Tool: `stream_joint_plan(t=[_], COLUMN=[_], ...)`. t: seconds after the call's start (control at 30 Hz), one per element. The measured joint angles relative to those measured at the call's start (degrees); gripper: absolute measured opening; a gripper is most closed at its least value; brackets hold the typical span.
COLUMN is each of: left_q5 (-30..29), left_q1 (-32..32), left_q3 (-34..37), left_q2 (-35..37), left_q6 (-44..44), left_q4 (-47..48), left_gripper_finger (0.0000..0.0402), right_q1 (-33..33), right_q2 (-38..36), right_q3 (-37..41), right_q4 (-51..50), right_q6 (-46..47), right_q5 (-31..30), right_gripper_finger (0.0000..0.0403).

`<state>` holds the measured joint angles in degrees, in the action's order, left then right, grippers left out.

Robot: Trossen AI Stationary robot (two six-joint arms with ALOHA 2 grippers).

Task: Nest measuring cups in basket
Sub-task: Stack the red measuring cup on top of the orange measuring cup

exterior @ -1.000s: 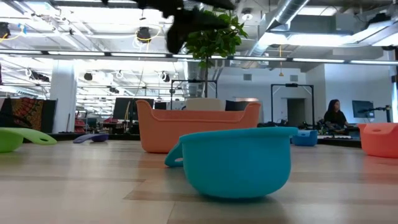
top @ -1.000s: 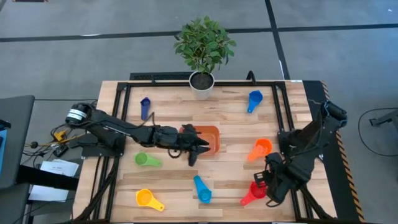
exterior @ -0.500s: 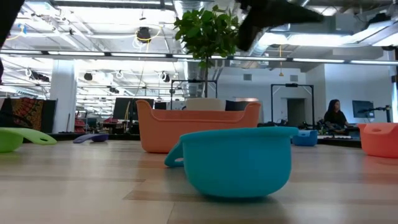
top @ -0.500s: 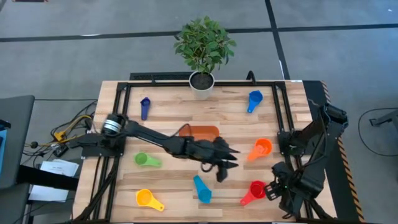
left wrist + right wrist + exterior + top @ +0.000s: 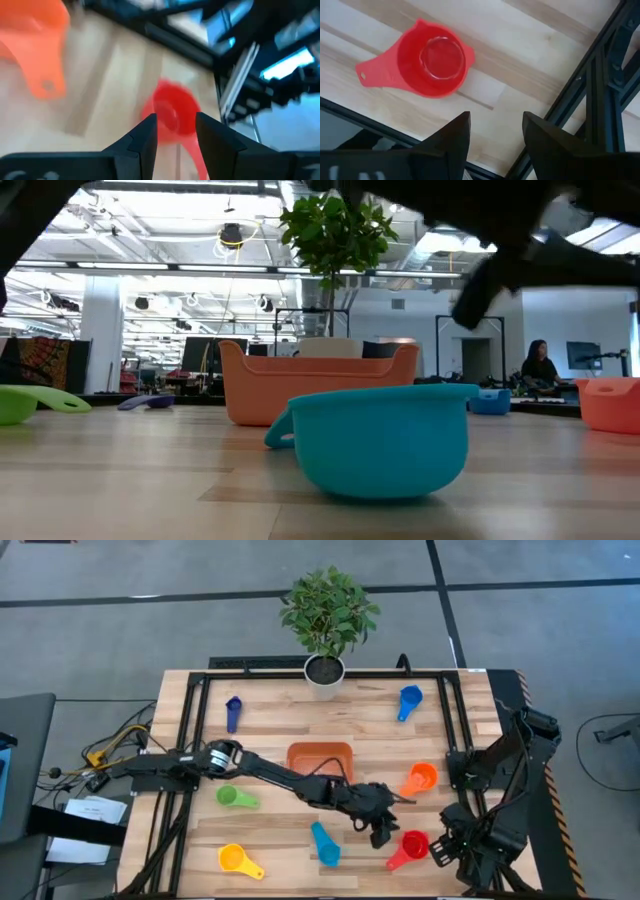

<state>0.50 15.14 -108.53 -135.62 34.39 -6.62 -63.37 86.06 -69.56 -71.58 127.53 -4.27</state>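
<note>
From above, the left arm is stretching across the wooden table (image 5: pixel 270 720), and its left gripper (image 5: pixel 383 833) is hanging just beside the red cup (image 5: pixel 412 845), near the table's front right. The basket (image 5: pixel 320 761) is sitting mid-table, with nothing showing inside it. Around it are lying the orange cup (image 5: pixel 420 779), green cup (image 5: pixel 233 797), yellow cup (image 5: pixel 236 860), light blue cup (image 5: pixel 324 843), blue cup (image 5: pixel 409 700) and dark blue cup (image 5: pixel 233 710). A potted plant (image 5: pixel 327 615) is standing at the back edge. The right gripper (image 5: pixel 450 850) is waiting at the front right corner, near the red cup.

At table height, the light blue cup (image 5: pixel 380 438) is filling the foreground, the basket (image 5: pixel 318 380) is standing behind it, and a dark arm is crossing overhead.

The left wrist camera is showing the left gripper (image 5: pixel 175 131) with fingers parted and nothing between them, the red cup (image 5: pixel 170 110) lying beyond, the orange cup (image 5: pixel 37 40) off to one side.

The right wrist camera is showing the right gripper (image 5: pixel 495 131) spread apart and empty, the red cup (image 5: pixel 427 65) lying upright on the wood ahead.
</note>
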Motion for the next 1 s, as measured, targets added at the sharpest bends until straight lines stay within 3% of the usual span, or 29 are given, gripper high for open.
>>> stream_joint_plan(t=[0.27, 0.43, 0.67, 1.0], left_q5=[1.6, -4.1, -4.4, -4.1], left_q1=[3.9, 5.5, 5.7, 5.6], left_q3=[-0.7, -0.7, -0.3, -0.5], left_q2=[-4.5, -4.4, -4.3, -6.2], left_q6=[0.0, -0.9, 1.5, 6.9], left_q4=[1.3, 2.3, 0.5, -6.5], left_gripper_finger=[0.0122, 0.0122, 0.0122, 0.0122], right_q1=[0.9, 1.2, 2.2, 4.0], right_q2=[1.4, 5.5, 9.9, 10.8], right_q3=[0.2, 0.3, 0.3, 0.3], right_q4=[3.4, 6.4, 8.9, 10.5], right_q6=[0.0, 0.1, 0.4, 0.4], right_q5=[-0.4, -0.5, -0.3, -1.6], right_gripper_finger=[0.0199, 0.0208, 0.0242, 0.0237])
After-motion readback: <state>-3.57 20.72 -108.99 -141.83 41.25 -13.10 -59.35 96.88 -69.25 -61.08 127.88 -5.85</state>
